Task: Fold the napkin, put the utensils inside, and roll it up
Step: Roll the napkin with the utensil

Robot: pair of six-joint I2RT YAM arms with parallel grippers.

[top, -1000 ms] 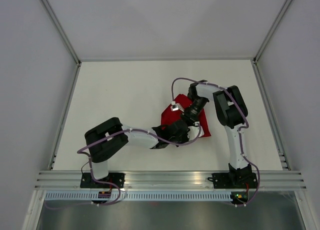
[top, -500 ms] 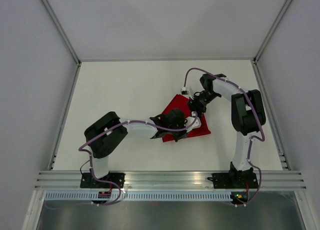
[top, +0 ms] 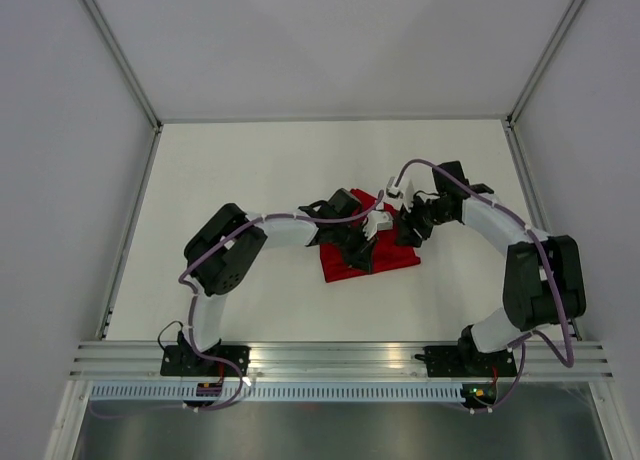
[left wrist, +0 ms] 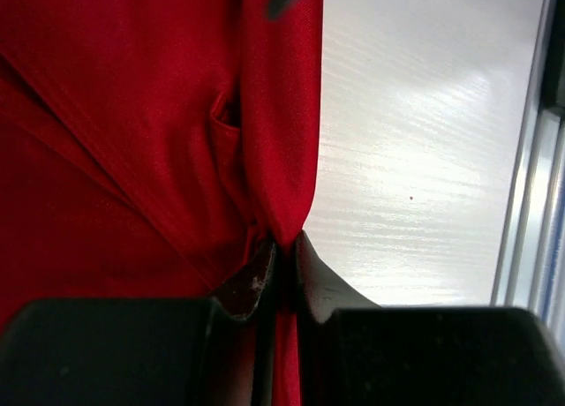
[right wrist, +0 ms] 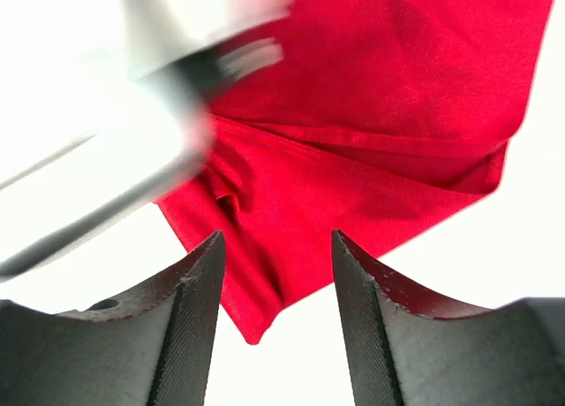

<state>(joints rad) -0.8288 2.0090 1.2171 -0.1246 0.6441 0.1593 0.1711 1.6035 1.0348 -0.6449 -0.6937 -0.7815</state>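
Observation:
The red napkin [top: 392, 261] lies crumpled and partly folded on the white table, at the middle. My left gripper [top: 362, 250] is at its near edge and shut on a pinched fold of it; the left wrist view shows the jaws [left wrist: 284, 247] closed on the red cloth [left wrist: 132, 115]. My right gripper [top: 404, 227] is open at the napkin's far right edge. In the right wrist view its fingers [right wrist: 278, 247] stand apart just above a corner of the napkin [right wrist: 380, 115], holding nothing. No utensils are in view.
The white table [top: 250, 180] is walled at the back and both sides. An aluminium rail [top: 340, 358] runs along the near edge and shows in the left wrist view [left wrist: 530, 203]. The blurred left arm [right wrist: 115, 159] crosses the right wrist view.
My left gripper has stayed in place, shut on the napkin's fold. My right arm has swung out to the right, its gripper now at the napkin's right edge.

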